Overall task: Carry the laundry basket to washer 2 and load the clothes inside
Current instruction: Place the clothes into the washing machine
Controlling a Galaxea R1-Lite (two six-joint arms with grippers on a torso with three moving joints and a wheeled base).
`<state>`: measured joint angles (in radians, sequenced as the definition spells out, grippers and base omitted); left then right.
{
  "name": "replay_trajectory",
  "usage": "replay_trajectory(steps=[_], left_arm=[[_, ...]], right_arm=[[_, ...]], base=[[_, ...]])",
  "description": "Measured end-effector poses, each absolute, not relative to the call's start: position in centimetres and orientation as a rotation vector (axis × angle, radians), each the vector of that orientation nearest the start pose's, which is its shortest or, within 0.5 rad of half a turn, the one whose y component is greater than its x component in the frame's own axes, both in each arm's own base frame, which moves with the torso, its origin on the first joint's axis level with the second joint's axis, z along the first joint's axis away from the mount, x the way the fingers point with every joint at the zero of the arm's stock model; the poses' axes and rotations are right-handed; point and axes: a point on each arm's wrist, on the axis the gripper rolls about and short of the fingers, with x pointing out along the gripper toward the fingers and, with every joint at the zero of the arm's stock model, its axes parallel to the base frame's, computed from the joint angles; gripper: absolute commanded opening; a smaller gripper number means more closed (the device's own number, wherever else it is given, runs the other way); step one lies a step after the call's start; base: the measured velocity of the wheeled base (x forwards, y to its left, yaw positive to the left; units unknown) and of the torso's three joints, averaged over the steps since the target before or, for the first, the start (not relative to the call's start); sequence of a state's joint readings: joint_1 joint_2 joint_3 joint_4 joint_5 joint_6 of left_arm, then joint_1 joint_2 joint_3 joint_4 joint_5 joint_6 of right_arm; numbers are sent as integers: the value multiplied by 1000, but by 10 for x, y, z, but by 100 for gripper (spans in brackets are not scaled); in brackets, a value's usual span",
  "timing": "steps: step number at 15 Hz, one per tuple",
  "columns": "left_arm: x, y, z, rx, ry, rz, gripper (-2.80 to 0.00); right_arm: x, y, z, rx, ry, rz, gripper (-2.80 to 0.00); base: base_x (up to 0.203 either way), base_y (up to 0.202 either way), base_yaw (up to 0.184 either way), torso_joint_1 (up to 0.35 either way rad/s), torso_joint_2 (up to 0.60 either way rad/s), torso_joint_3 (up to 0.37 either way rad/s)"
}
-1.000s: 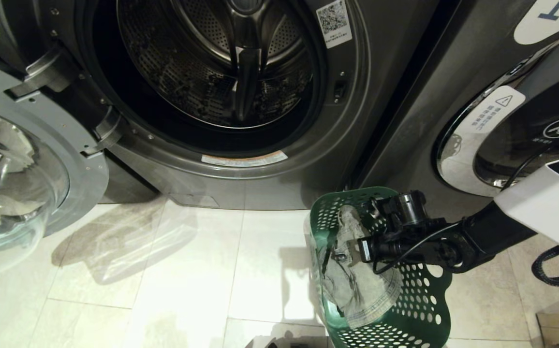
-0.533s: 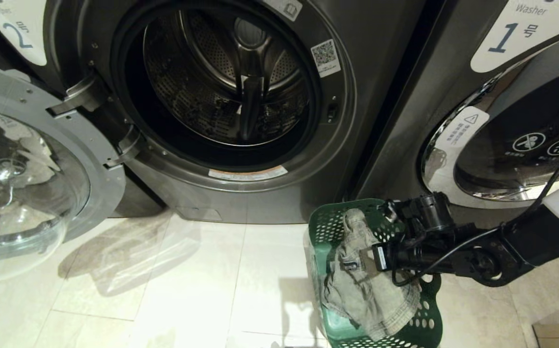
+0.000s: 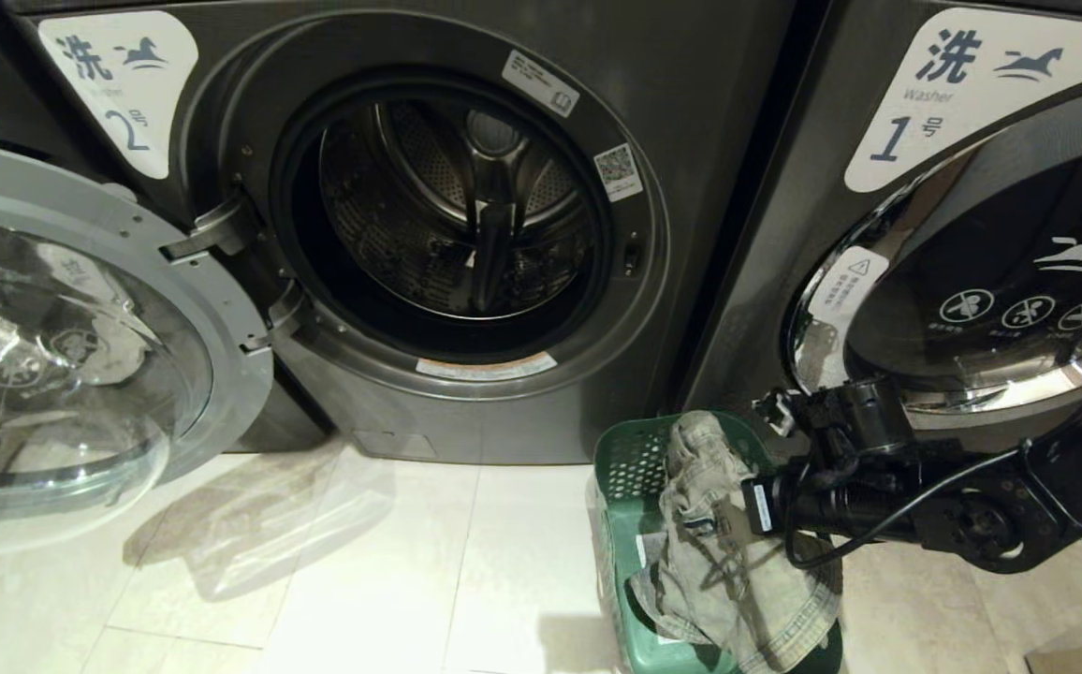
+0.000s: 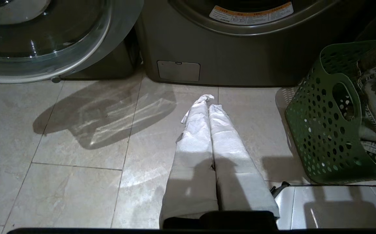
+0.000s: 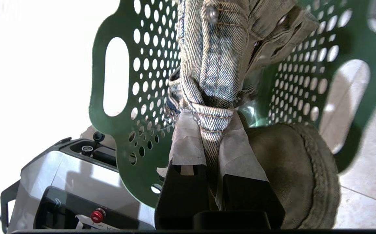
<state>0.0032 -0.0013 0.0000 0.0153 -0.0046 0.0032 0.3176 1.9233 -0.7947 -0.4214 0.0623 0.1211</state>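
The right gripper (image 5: 211, 130) was clamped on 1 faded, wrinkled denim garment (image 3: 723, 552), held over 1 perforated green plastic laundry basket (image 3: 623, 468) on the tile floor (image 3: 363, 580), right of washer 2 (image 3: 429, 234), whose round door (image 3: 64, 346) stood open. The right arm had risen a little. The left gripper (image 4: 209, 104) was closed, low over the floor.
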Motion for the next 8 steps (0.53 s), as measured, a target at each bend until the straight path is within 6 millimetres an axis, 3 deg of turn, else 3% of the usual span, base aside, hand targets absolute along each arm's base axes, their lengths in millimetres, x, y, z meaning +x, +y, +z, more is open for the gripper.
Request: replay_trajectory(steps=[8], left_arm=[[-23,0,74,3,14,-2,-280]], right_arm=[[308,96,89,31,728,302,-280]], base=[[0,0,0,2,2,202]])
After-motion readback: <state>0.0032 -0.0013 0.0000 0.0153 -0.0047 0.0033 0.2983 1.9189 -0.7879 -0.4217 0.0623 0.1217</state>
